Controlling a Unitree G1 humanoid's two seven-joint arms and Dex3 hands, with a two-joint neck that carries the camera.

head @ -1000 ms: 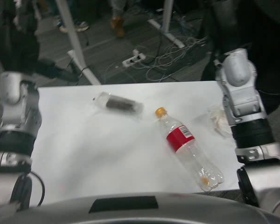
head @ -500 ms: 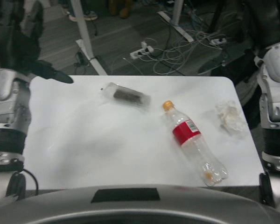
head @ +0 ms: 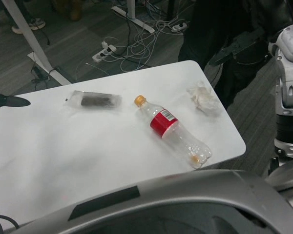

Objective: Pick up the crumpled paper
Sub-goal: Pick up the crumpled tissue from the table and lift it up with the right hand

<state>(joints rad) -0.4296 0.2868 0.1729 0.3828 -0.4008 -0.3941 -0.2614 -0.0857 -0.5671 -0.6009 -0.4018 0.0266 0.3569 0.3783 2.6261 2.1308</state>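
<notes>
Our right hand [head: 241,46] is dark and blurred, its fingers' state unclear; the left is cut off. Below it, crumpled paper [head: 203,97] lies untouched on the worktop [head: 63,146].

Right forearm [head: 289,97]: silver-grey segmented casing with rounded upper housing, black band, and lighter collar below.

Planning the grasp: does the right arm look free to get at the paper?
Probably yes. The paper lies alone near the table's right edge, the bottle apart from it, the right arm alongside.
</notes>
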